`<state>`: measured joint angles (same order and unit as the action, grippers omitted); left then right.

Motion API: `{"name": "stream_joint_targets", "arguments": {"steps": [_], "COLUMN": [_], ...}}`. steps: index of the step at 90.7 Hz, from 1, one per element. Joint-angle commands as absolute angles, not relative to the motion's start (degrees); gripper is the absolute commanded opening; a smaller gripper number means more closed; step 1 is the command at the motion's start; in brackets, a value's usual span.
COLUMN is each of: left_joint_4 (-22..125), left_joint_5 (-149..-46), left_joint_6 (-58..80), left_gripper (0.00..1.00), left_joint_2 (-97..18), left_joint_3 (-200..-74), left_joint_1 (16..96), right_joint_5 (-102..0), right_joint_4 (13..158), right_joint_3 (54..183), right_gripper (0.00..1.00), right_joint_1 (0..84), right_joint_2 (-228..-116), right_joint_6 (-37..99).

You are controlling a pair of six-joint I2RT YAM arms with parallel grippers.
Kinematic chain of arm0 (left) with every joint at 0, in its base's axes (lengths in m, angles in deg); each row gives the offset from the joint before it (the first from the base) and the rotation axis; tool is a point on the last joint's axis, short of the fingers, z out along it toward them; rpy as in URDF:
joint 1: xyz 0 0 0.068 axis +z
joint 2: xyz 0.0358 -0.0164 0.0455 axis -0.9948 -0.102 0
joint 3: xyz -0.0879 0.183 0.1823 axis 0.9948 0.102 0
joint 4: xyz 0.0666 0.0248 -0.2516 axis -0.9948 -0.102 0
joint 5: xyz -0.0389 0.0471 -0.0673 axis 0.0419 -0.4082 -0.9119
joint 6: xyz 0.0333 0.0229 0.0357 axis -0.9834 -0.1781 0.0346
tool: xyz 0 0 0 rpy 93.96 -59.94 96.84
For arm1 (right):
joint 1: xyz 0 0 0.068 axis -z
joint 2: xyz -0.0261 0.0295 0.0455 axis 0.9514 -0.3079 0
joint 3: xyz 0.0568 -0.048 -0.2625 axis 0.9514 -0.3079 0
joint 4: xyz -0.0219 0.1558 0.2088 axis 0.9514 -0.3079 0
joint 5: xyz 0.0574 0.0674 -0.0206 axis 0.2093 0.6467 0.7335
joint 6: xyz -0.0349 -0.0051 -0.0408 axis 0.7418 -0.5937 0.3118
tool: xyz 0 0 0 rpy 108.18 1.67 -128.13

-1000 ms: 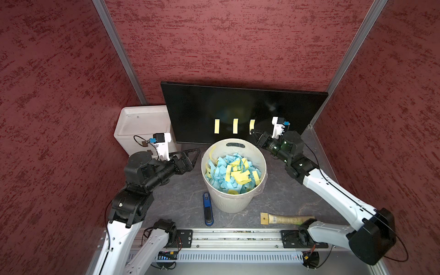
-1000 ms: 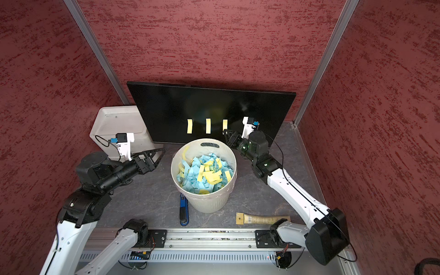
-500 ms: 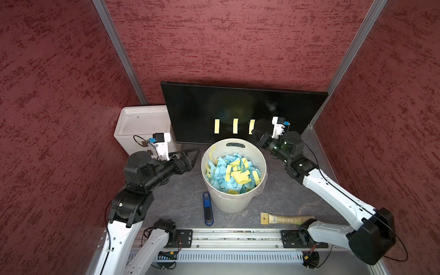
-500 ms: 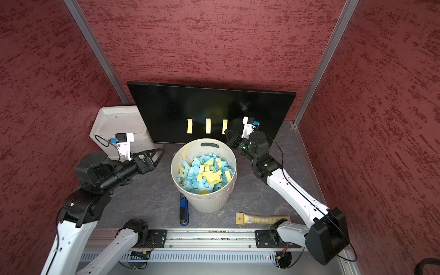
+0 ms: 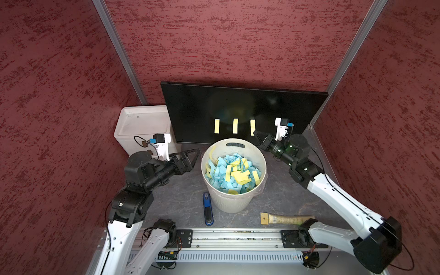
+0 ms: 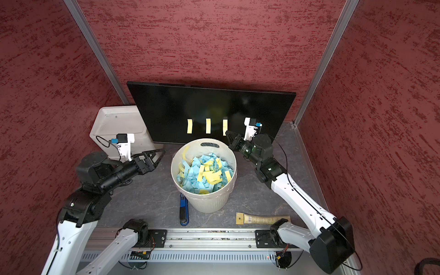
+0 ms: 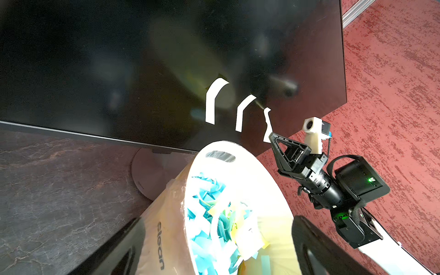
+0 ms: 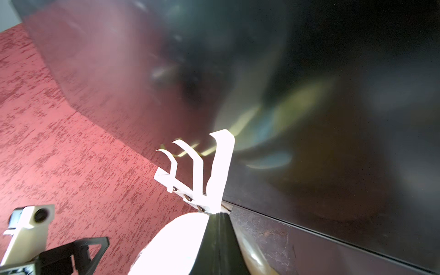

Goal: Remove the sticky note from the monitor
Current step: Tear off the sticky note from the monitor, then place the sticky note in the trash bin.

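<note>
Now the right gripper (image 5: 256,133) has its jaws pressed together; a second ago they stood slightly apart at the same spot, and the arm has hardly shifted since. They meet on the lower end of the sticky note (image 5: 252,127), the one of three yellow strips nearest the right arm, stuck low on the glossy face of the monitor (image 5: 238,104). In the right wrist view the strip's free end runs straight down into the closed tips, and in the left wrist view it looks kinked just above them, so I judge that the paper is pinched and not merely touched. Its upper end is on the screen, so the note has not yet come off. The pinch appears made, which leaves the peel: probably a pull away from the glass, gentle enough that the thin paper neither tears nor slips out. The two other notes (image 5: 235,125) hang untouched beside it. Just below stands the white bin (image 5: 233,204), heaped with blue and yellow slips, a likely place for the drop. The left gripper (image 5: 194,157) waits on the far side of the bin, jaws spread wide and holding nothing.
</note>
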<state>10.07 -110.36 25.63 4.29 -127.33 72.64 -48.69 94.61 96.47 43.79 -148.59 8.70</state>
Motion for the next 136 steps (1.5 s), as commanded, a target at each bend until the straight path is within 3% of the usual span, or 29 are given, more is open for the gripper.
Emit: {"name": "stream_joint_targets", "arguments": {"steps": [1, 44, 69, 123, 136], "left_joint_4": [10.17, 13.13, 14.96, 15.63, 15.88], "left_joint_5": [-110.60, -111.48, -111.94, -112.34, -112.75], "left_joint_6": [26.42, 28.54, 29.35, 29.87, 30.00], "left_gripper": [1.00, 1.00, 1.00, 1.00, 1.00], "left_joint_2": [4.13, 2.85, 1.82, 0.82, 0.64], "left_joint_3": [-127.93, -126.73, -125.88, -125.32, -125.09], "left_joint_1": [73.10, 73.24, 73.29, 73.94, 74.12], "right_joint_5": [-45.04, -37.81, -37.74, -55.39, -56.41], "right_joint_4": [93.50, 86.72, 77.00, 59.75, 59.77], "right_joint_3": [96.58, 98.56, 102.88, 110.15, 110.19], "right_gripper": [0.00, 0.00, 0.00, 0.00, 0.07], "right_joint_1": [44.25, 43.81, 38.68, 25.03, 24.79], "right_joint_2": [-146.58, -143.29, -143.36, -149.94, -150.48], "right_joint_6": [11.62, 17.40, 26.77, 45.60, 45.66]}}
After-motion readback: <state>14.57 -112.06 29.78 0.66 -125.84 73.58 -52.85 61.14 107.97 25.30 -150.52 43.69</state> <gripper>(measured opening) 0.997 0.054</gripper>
